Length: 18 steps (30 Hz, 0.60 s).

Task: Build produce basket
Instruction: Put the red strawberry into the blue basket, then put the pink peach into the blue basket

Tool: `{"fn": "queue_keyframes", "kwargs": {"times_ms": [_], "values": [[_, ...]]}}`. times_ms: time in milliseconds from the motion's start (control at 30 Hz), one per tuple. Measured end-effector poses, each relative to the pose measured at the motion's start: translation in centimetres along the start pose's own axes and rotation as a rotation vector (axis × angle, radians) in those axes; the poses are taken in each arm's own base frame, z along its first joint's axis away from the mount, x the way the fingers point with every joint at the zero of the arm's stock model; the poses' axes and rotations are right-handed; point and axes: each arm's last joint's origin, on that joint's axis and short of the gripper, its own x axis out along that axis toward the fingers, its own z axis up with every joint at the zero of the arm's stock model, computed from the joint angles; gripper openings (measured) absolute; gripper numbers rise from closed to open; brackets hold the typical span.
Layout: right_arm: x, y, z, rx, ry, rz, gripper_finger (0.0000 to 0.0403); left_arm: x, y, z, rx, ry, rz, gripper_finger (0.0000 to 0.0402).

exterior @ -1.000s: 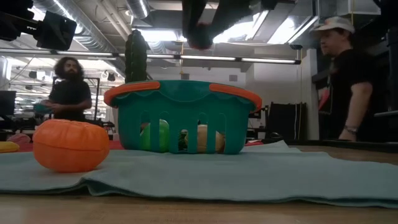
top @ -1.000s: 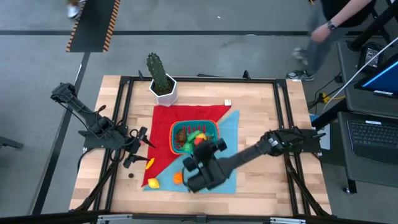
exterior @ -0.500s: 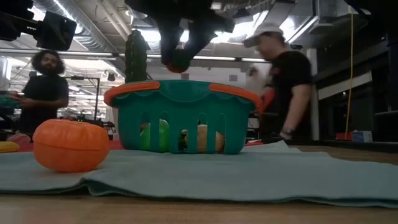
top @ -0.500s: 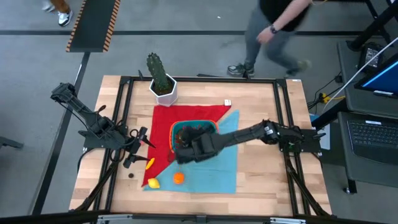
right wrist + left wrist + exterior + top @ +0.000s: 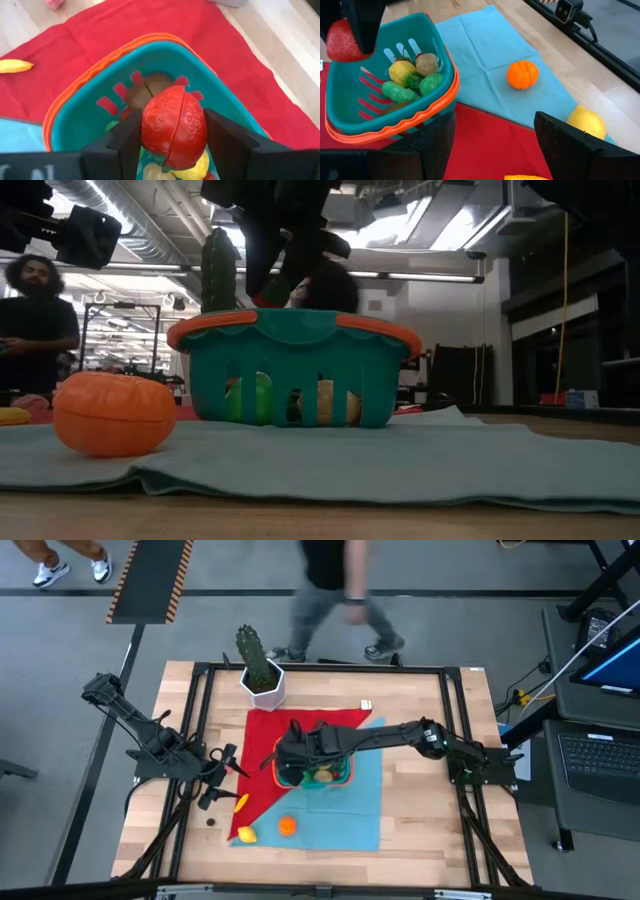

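Note:
The teal basket [image 5: 335, 776] with its orange-red rim [image 5: 422, 117] stands where the red cloth [image 5: 262, 740] meets the blue cloth [image 5: 355, 815]. It holds yellow, green and beige produce [image 5: 412, 77]. My right gripper [image 5: 172, 131] hangs over the basket's far left part, shut on a red strawberry toy [image 5: 172, 125]. An orange [image 5: 287, 826], a lemon [image 5: 245, 834] and a banana [image 5: 241, 803] lie on the cloths near the basket. My left gripper [image 5: 222, 772] waits open at the red cloth's left edge. My right gripper pinches the strawberry toy by two opposite sides [image 5: 149, 127] between its two fingers [image 5: 222, 140]. The fingers slant down from the table's right side. The toy is lifted clear, above the basket's inside [image 5: 90, 120] and the produce in it.
A white pot with a cactus [image 5: 262, 678] stands at the red cloth's far corner. A small dark piece [image 5: 211, 821] lies on the wood near the left. Black frame rails [image 5: 190, 740] run along the table's sides. A person walks past behind the far edge.
My right gripper has carried the red strawberry toy from above the blue cloth's near part toward the far edge, rolling its wrist on the way, and now hangs over the basket. The person behind the table has walked from right to left.

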Motion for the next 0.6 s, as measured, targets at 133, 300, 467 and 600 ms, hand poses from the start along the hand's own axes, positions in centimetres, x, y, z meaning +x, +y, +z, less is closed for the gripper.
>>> {"fn": "queue_keyframes", "kwargs": {"times_ms": [133,300,467,600], "values": [[0.0,0.0,0.1,-0.024,-0.001,0.002,0.0190,0.0,0.0,0.0,0.000,-0.001,0.000,0.0263],[0.5,0.0,-0.1,-0.023,0.017,0.019,0.0198,0.0,0.0,0.0,0.004,-0.001,0.000,0.0263],[1.0,0.1,-0.4,-0.023,0.026,0.013,0.0245,0.0,0.0,0.0,0.004,-0.001,0.000,0.0263],[2.1,0.3,-0.8,-0.026,0.031,0.009,0.0252,0.0,0.0,0.0,0.004,-0.001,0.000,0.0263]]}}
